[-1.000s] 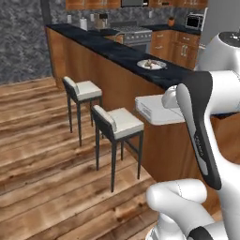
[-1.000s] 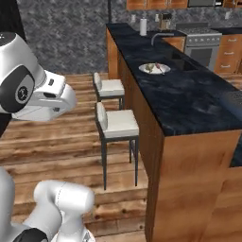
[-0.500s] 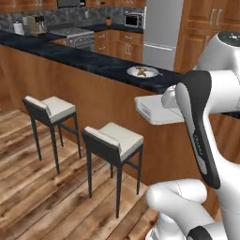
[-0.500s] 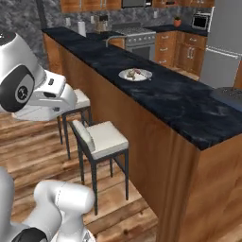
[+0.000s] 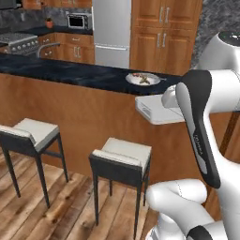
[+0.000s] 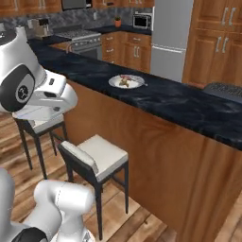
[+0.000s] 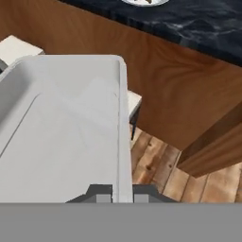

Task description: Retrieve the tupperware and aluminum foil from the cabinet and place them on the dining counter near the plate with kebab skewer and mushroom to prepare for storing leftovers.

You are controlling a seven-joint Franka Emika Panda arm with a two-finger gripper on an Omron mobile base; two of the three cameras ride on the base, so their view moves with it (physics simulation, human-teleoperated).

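The claw (image 7: 116,194) is clamped on the rim of an empty white tupperware (image 7: 61,127). It hangs in front of the counter (image 5: 70,72), higher than its top, near the plate (image 5: 143,78) of food.

Glossy white rounded arm (image 5: 213,140) links, bulbous at the joints. Long dark grey panel up one link, small pale lettering on it. Dark round joint cap (image 6: 18,88). Short grey fingertips (image 7: 100,193), square-ended.

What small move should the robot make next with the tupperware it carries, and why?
Probably carry the tupperware forward over the counter. The hand is shut on its rim, and it hangs above countertop height, still in front of the counter, short of the plate, so it must cross the edge before being set down beside the plate.
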